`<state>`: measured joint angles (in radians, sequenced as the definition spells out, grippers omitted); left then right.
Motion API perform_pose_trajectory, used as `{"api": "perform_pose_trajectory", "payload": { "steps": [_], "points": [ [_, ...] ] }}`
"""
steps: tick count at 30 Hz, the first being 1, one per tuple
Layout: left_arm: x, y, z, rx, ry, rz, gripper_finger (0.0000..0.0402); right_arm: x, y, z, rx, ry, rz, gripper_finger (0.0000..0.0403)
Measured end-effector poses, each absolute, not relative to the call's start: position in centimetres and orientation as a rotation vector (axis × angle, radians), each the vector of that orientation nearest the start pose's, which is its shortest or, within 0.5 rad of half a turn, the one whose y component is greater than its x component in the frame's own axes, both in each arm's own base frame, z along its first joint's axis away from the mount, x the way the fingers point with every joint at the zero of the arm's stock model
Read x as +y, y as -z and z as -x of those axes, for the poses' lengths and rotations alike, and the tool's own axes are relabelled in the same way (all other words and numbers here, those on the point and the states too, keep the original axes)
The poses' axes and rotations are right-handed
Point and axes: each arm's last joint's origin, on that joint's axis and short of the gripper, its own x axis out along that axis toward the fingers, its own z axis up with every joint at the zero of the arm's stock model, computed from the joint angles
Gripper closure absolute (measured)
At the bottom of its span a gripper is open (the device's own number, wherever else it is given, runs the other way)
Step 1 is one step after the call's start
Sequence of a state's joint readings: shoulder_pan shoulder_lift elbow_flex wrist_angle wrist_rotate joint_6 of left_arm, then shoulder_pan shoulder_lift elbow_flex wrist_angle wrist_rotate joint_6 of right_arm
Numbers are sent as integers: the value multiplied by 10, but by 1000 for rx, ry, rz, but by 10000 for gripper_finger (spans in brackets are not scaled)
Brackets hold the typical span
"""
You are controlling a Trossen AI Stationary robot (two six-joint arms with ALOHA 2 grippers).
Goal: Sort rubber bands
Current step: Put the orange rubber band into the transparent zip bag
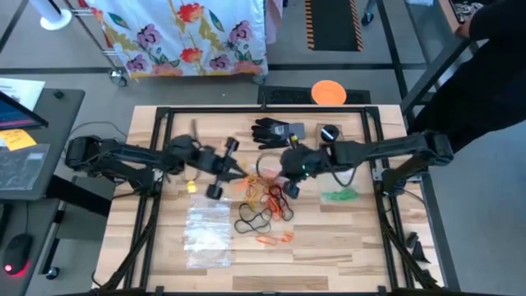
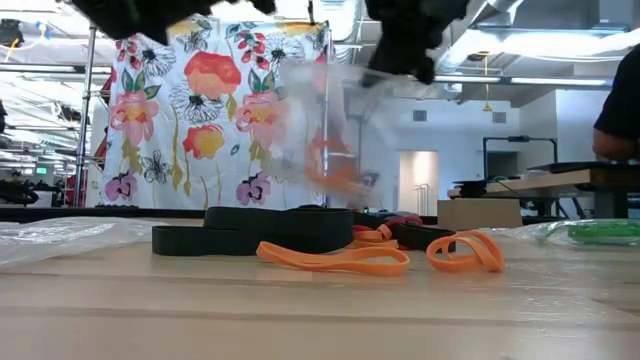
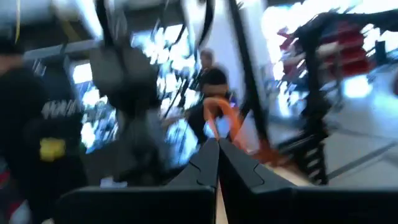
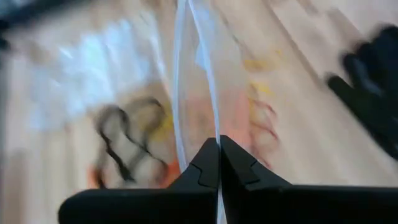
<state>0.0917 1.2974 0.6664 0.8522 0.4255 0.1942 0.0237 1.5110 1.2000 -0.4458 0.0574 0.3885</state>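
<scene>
Evidently the right claw (image 4: 218,146) is pinching a thin clear plastic bag's edge (image 4: 186,81), lifting it over the mixed coloured rubber bands (image 1: 267,201) heaped mid-surface (probably for filling), while the left claw (image 3: 217,149), clenched, is gripping an orange band (image 3: 221,115).

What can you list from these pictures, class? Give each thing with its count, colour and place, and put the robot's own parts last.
Rubber bands: many, mixed orange, red, black and yellow, heaped mid-table.
Green bands: a small cluster, right of the heap, apparently inside a clear bag.
Orange bands: a few, loose near the front edge.
Clear bags: a few, flat, front left of the heap.
Lifted clear bag: one, held up above the heap, with orange showing through it.
Glove: one, black, at the back of the table.
Orange disc: one, beyond the table's back edge.
Left claw: shut, holding an orange band.
Right claw: shut on the lifted bag.
</scene>
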Motion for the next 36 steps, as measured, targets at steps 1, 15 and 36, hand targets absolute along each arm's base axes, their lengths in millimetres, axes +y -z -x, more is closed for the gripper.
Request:
{"api": "perform_pose_trajectory", "payload": {
  "steps": [1,15,36],
  "points": [
    [14,-282,-280,-237,304,-252,401,3,-283,-327,722,151,-357,403],
    [31,-252,-325,-45,155,-294,401,-12,-287,-331,683,-6,-425,403],
    [29,-237,-324,154,98,-295,401,-39,-283,-325,708,181,-430,403]
  ]
}}
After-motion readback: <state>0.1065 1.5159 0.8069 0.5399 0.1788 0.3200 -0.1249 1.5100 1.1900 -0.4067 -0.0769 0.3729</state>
